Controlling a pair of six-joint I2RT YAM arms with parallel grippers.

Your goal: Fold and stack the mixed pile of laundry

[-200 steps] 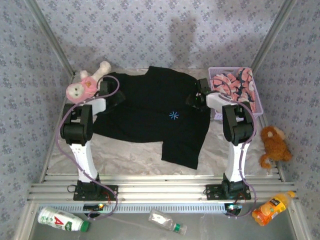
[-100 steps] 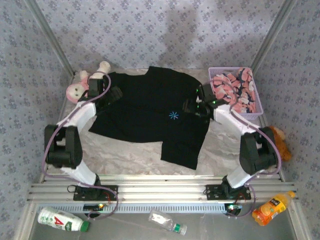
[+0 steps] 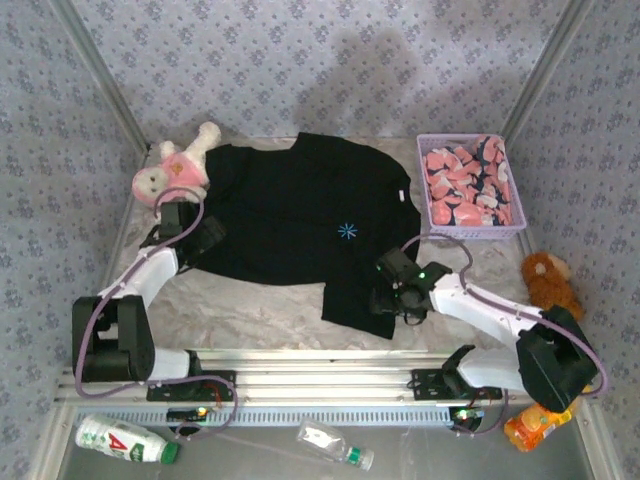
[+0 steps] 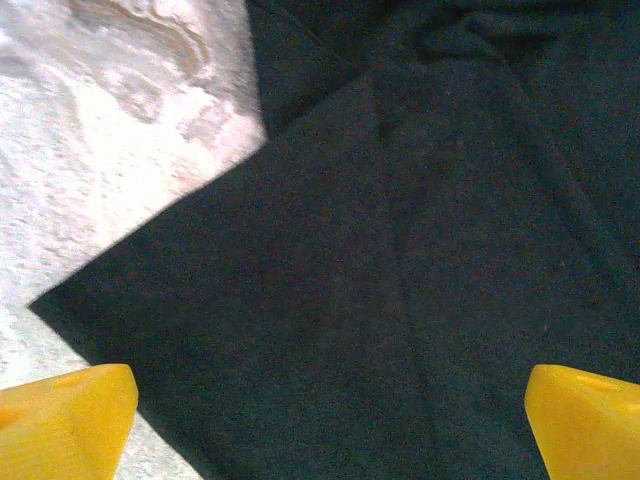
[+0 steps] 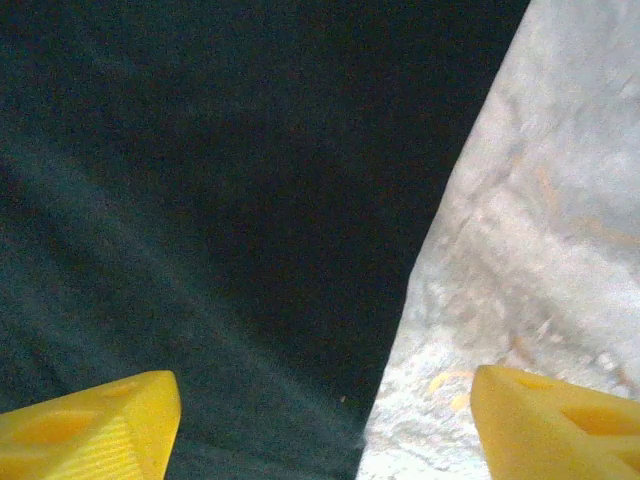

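The black T-shirt (image 3: 300, 215) lies spread flat on the table with one part reaching toward the near edge. The pink printed garment (image 3: 468, 183) sits bunched in the lavender basket (image 3: 472, 233) at the back right. My left gripper (image 3: 203, 238) hovers open over the shirt's near-left corner. In the left wrist view its yellow fingertips (image 4: 62, 422) stand wide apart above black cloth (image 4: 400, 250), holding nothing. My right gripper (image 3: 388, 290) is open over the near part's right edge. In the right wrist view the shirt's edge (image 5: 250, 200) runs between its fingertips (image 5: 555, 420).
A pink-and-white plush toy (image 3: 170, 172) lies at the shirt's far-left corner. A brown plush (image 3: 548, 285) sits at the right edge. Bottles lie on the front ledge: a green-capped one (image 3: 125, 438), a clear one (image 3: 335, 445) and an orange juice bottle (image 3: 540, 418).
Both arms swung down from the shirt's far sleeves toward the near side, left to the near-left corner, right to the near part's edge. Both jaws opened wider.
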